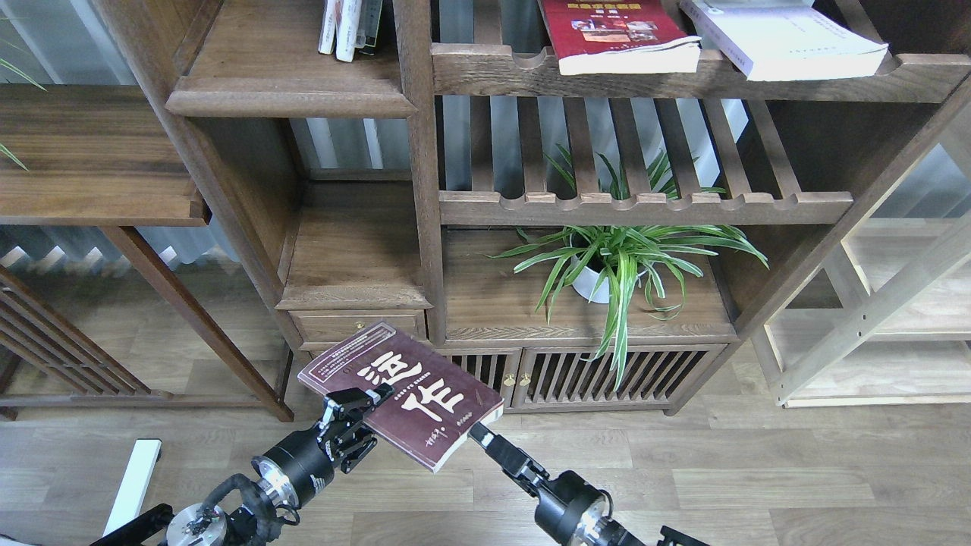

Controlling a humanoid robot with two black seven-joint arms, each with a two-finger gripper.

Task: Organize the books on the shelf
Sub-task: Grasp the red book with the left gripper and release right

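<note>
I hold the dark maroon book (402,390) with big white Chinese characters low in front of the bookcase drawer, cover up and tilted. My left gripper (362,413) is shut on its left edge, one finger over the cover. My right gripper (484,440) has its tip at the book's lower right edge; I cannot tell whether it grips. The solid plank shelf (288,97) with the moulded front edge is at the upper left and holds a few upright books (347,26). The bright red book (618,34) and the thick white book (785,42) lie on the top slatted rack.
A potted spider plant (618,265) stands on the cabinet top under the lower slatted rack (645,206). A small drawer (356,327) is just behind the held book. A pale wood shelving unit (872,318) stands right, a dark table (91,159) left.
</note>
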